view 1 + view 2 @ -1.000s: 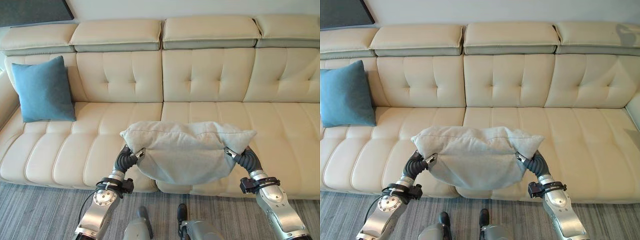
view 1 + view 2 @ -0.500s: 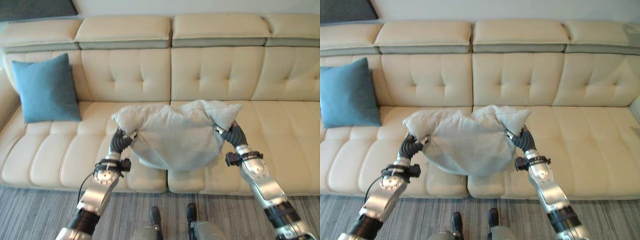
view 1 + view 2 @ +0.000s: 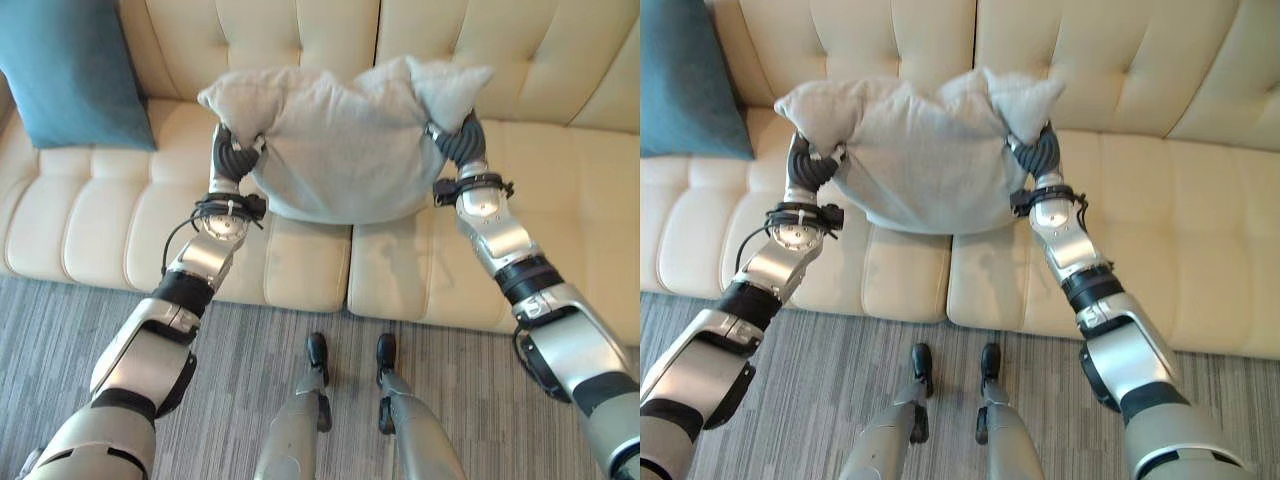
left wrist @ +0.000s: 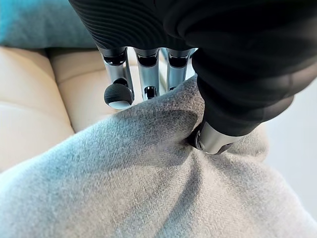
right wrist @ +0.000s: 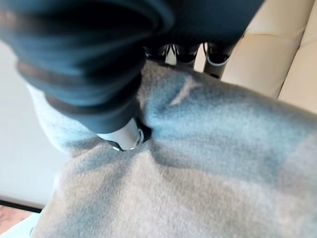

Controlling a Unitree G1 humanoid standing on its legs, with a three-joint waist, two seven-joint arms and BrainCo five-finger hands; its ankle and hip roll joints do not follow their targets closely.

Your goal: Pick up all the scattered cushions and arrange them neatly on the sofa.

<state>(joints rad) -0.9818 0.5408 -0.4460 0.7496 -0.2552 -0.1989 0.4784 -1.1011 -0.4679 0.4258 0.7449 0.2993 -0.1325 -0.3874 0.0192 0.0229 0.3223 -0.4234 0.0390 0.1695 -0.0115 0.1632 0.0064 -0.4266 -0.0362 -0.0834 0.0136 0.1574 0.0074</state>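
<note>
1. A soft, rumpled grey cushion (image 3: pixel 340 150) is held up between both hands, over the sofa (image 3: pixel 560 230) seat.
2. Open seat is seen beyond the right hand (image 3: pixel 455 140); a blue cushion (image 3: pixel 70 70) is propped past the left hand (image 3: pixel 232 155).
3. Each upper corner is pinched between thumb and fingers (image 4: pixel 116 82).

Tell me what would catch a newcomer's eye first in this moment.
The grey cushion, held up between the left hand and right hand, each pinching an upper corner above the seat of the cream sofa. Next, the teal cushion leaning against the backrest at the sofa's left end.
</note>
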